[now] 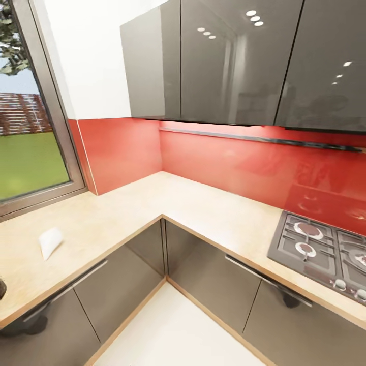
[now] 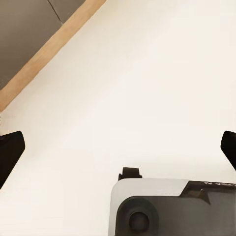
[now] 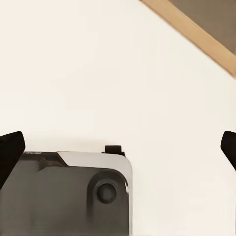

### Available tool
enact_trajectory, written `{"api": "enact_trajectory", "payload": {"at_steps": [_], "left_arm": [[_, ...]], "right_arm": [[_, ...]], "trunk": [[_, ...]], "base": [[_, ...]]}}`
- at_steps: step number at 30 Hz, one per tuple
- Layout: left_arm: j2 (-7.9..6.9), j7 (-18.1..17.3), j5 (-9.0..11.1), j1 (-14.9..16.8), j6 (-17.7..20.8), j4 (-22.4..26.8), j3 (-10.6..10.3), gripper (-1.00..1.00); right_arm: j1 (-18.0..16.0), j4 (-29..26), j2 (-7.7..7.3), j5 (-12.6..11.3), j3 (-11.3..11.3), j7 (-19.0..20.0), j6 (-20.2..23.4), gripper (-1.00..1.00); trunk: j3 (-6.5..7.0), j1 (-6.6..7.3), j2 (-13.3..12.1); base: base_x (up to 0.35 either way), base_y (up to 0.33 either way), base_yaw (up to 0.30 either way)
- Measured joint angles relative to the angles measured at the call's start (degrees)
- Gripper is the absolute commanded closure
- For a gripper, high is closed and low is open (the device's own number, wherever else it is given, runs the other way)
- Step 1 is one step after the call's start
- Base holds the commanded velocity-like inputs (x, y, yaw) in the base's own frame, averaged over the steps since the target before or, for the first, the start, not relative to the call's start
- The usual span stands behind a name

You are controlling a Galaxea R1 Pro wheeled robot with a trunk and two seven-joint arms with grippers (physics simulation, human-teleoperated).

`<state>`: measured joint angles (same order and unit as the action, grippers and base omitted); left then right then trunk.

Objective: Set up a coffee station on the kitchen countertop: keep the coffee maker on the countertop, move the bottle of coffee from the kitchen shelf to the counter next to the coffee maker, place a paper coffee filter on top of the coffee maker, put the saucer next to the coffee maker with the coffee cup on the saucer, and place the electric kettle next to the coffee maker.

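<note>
A paper coffee filter (image 1: 50, 241) lies flat on the left run of the L-shaped bench (image 1: 152, 203), about midway between its front and back edges and well short of the inner corner. It is a small white, roughly wedge-shaped piece. A dark rounded object (image 1: 2, 287) is cut off at the picture's left border, at the bench's front edge; what it is cannot be told. A gas hob (image 1: 325, 251) sits in the right run of the bench.

The left gripper (image 2: 118, 152) hangs over pale floor (image 2: 147, 73), jaws spread wide with nothing between them. The right gripper (image 3: 118, 150) likewise has its jaws wide apart, holding nothing, above the floor.
</note>
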<state>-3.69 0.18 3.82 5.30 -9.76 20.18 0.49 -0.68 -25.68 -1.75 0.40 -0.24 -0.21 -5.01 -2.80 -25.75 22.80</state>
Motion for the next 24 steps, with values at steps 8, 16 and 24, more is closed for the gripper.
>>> {"api": "enact_trajectory", "payload": {"at_steps": [8, 16, 24], "left_arm": [[0.00, -0.01, 0.00, 0.00, 0.00, 0.01, 0.01, -1.00], [0.00, 0.02, 0.00, 0.00, 0.00, 0.01, 0.01, -1.00], [0.00, 0.03, 0.00, 0.00, 0.00, 0.01, 0.01, -1.00]], "right_arm": [[-0.04, 0.01, 0.00, 0.00, 0.00, -0.02, 0.00, -1.00], [0.00, 0.01, 0.00, 0.00, -0.05, -0.02, 0.00, -1.00], [0.01, 0.01, 0.00, 0.00, -0.03, 0.04, 0.00, -1.00]], "trunk": [[0.00, 0.00, 0.00], [0.00, 0.00, 0.00], [0.00, 0.00, 0.00]], "base": [[0.000, -0.012, 0.276], [0.000, 0.000, 0.277], [0.000, 0.000, 0.277]]}}
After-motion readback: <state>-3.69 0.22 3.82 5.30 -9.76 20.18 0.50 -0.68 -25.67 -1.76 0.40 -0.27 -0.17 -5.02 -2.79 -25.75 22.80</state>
